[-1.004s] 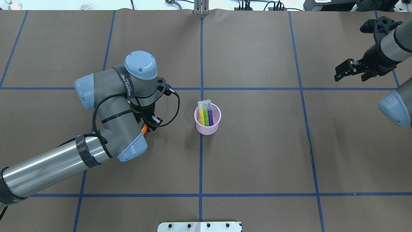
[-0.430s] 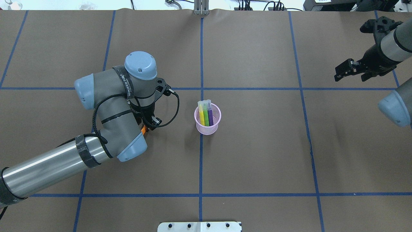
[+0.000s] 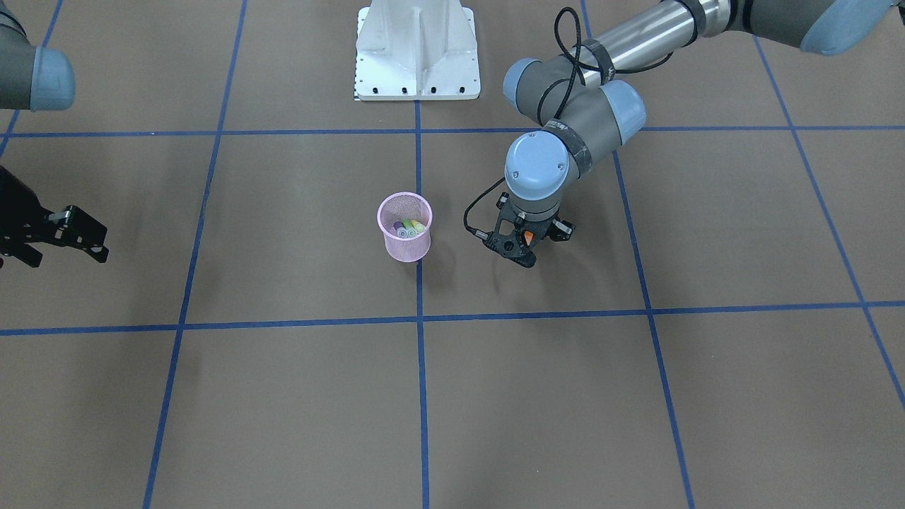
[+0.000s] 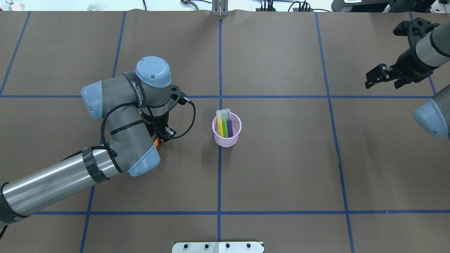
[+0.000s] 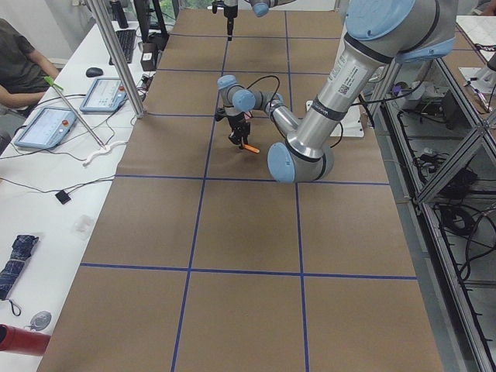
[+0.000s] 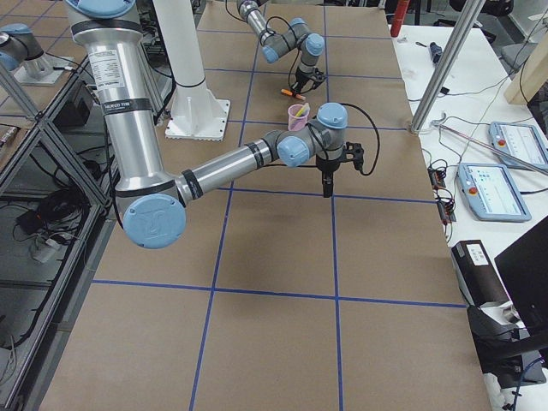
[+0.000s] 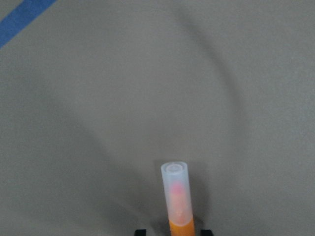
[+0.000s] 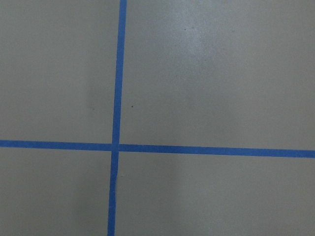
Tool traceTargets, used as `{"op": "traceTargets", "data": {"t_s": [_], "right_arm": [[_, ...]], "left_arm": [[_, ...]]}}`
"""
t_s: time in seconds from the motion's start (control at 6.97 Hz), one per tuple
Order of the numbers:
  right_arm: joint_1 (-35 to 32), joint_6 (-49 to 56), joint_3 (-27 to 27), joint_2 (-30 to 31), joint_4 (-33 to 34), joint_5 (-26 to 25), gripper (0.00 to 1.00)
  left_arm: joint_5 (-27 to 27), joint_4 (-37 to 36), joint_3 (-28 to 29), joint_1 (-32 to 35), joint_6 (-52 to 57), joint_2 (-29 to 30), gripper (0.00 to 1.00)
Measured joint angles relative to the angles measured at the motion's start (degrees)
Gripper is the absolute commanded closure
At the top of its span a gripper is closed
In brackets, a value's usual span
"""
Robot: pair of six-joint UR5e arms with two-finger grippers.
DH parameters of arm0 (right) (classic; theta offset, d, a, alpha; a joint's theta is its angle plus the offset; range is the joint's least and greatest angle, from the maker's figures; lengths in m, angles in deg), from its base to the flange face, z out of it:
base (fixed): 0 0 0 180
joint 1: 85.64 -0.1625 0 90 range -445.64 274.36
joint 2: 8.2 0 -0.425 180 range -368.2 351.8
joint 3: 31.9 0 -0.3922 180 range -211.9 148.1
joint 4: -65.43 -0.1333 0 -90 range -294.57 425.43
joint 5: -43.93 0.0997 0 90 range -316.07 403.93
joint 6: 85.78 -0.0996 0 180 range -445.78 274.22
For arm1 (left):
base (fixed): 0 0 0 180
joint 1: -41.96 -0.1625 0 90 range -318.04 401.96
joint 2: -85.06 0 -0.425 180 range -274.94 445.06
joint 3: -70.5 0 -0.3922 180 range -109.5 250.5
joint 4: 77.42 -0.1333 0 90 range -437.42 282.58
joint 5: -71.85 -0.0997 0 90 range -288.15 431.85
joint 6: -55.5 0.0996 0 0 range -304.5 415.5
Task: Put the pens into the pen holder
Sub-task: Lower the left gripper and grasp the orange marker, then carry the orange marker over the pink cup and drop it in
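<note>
1. The orange pen [image 4: 156, 141] is between the left gripper's closing jaws. It sits on the robot's left of the pen holder [image 4: 226, 141], with a strip of bare table between them.
2. In the left wrist view, the orange barrel passes between the two black fingertips [image 7: 141, 231] at the bottom edge. The pale translucent cap end juts out beyond them.
3. In the exterior left view the pen lies tilted under the gripper. Whether the cap end touches the table cannot be told.
4. The left gripper's jaws are closing but still wider apart than the barrel. They hold nothing yet.
5. The pen holder stands upright on the centre line of blue tape [image 4: 219, 182], just on the robot's side of a cross line.
6. The holder contains three pens, cap ends up and leaning toward the far rim:
   - a yellow pen [image 4: 220, 126]
   - a green pen [image 4: 225, 127]
   - a purple pen [image 4: 230, 127]
7. The right gripper [image 4: 370, 80] hangs over the table's right side, well apart from the holder. Its jaws stand apart and hold nothing.
8. The right wrist view shows only brown table paper [image 4: 281, 168] and crossing tape lines.
9. The white base plate [image 3: 417, 49] lies at the robot's edge of the table, well apart from both the holder and the left gripper.
</note>
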Motion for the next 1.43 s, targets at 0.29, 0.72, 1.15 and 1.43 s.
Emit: {"op": "traceTargets", "data": {"t_s": [0.29, 0.72, 1.15, 1.43], "right_arm": [[0.0, 0.0, 0.0, -0.1, 0.0, 0.0, 0.01], [-0.3, -0.1, 0.0, -0.3, 0.0, -0.1, 0.01], [-0.6, -0.2, 0.0, -0.4, 0.0, -0.1, 0.01], [-0.6, -0.3, 0.0, -0.7, 0.0, -0.1, 0.01]], "left_arm": [[0.0, 0.0, 0.0, 0.0, 0.0, 0.0, 1.0], [4.1, -0.5, -1.7, 2.1, 0.0, 0.5, 1.0], [6.4, 0.4, -9.3, 4.7, -6.8, 4.6, 1.0], [0.7, 5.1, -11.9, 3.9, -14.5, 8.5, 1.0]]}}
